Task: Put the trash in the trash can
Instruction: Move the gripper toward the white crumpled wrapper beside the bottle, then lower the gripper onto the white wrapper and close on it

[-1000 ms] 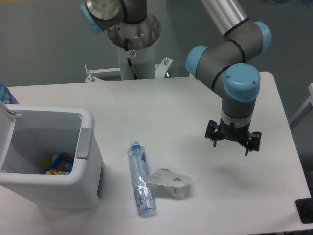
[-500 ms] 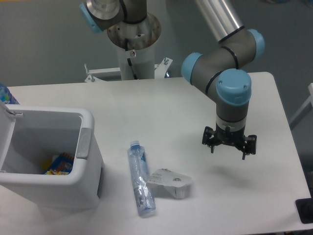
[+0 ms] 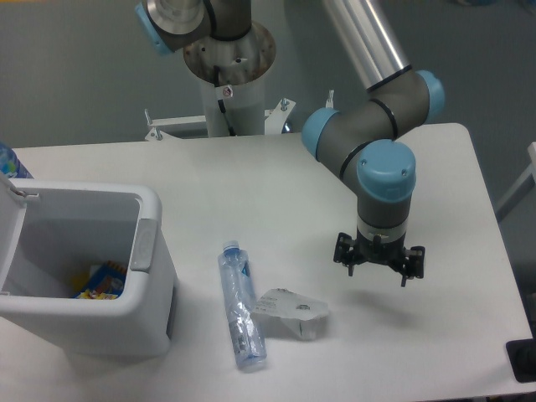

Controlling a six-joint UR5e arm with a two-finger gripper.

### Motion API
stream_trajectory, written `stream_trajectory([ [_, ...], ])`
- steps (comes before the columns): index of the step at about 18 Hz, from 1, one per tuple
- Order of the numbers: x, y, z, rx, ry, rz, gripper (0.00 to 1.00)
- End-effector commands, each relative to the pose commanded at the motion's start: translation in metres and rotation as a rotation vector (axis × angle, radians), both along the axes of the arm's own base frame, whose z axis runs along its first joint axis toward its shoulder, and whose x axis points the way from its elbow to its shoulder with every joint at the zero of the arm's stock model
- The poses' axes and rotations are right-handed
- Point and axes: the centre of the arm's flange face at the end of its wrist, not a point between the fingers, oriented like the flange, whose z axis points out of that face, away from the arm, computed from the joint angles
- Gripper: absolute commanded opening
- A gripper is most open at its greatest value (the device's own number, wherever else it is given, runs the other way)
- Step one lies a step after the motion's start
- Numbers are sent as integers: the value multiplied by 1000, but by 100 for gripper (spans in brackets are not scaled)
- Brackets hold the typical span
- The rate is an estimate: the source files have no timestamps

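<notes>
Bin (image 3: 126,322) at far left of the table (image 3: 276,184), white w/ rounded rim and a grey panel (image 3: 142,244) on its right side, lid (image 3: 8,230) tipped up at the left edge; something blue and yellow (image 3: 100,280) lies at the bottom inside, can't tell what. A blue object (image 3: 10,161) pokes in at the left frame edge behind the bin, mostly cut off. Just right of the bin, apart from it, the crushed clear bottle (image 3: 241,311) lies flat on the table, pale blue cap (image 3: 230,248) pointing toward the back, body running toward the front edge w/ a slight tilt. The crumpled white cup (image 3: 291,309) lies right beside the bottle's lower half, touching or nearly so, foil lid up. Both items are outside the bin. Farther right, the arm (image 3: 368,138) comes down from the top, grey w/ blue joint caps, wrist pointing straight down. The claw (image 3: 378,261) hangs above the table to the right of the cup, near but clear of it, its shadow on the table below. Nothing sits between its fingers (image 3: 347,258); they look spread apart, released. Behind, at top center, the arm's base post (image 3: 228,79) is bolted at the back edge of the table.
</notes>
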Motion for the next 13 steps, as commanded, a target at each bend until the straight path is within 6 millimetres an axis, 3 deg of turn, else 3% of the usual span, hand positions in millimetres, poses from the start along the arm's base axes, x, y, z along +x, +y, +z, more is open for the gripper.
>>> stream_trajectory([
  [2, 8, 13, -2, 2, 4, -24, 100],
  [8, 15, 23, -8, 4, -4, -51, 100],
  [13, 31, 48, -19, -4, -13, -99, 100],
])
